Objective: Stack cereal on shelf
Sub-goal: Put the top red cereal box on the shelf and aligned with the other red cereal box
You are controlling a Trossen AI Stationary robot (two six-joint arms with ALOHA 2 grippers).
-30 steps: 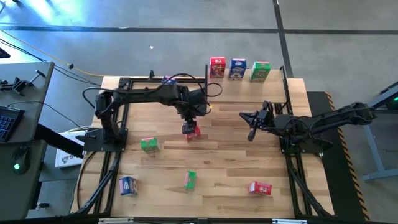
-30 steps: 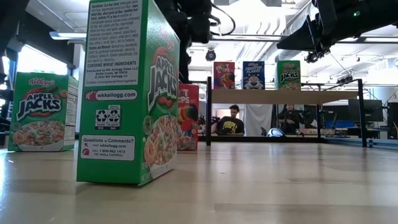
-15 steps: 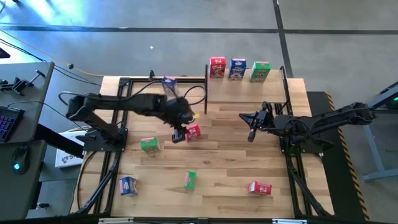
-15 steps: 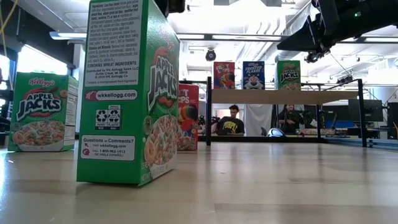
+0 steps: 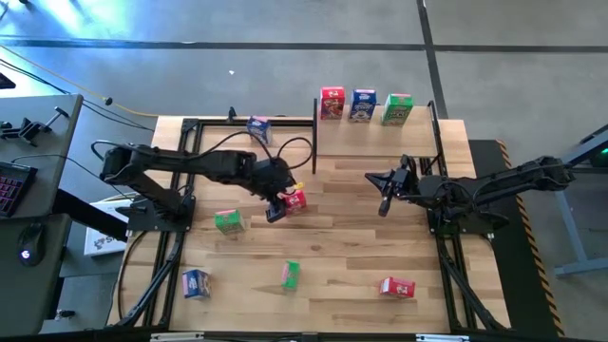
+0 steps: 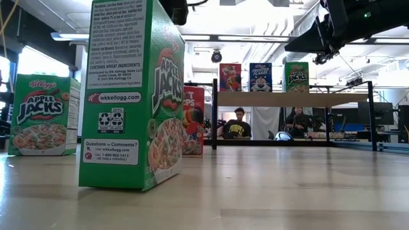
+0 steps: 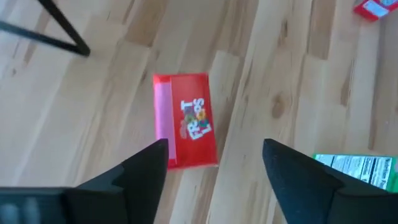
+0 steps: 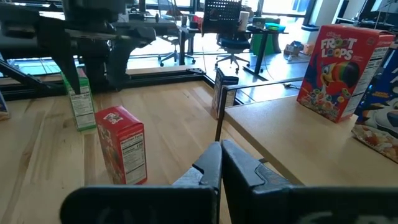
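My left jaws (image 5: pixel 275 210) hang open above a red box (image 5: pixel 295 200) standing mid-surface, a green box (image 5: pixel 228 221) nearby, my right jaws (image 5: pixel 385 203) closed near the shelf (image 5: pixel 375 121) holding three boxes.

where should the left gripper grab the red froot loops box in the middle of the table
Across its two broad faces, coming straight down. The red box stands upright on the table, its narrow top panel facing up, so it offers a slim width. The open left gripper hangs just above and beside it, and needs to shift over until the box sits between its fingers.
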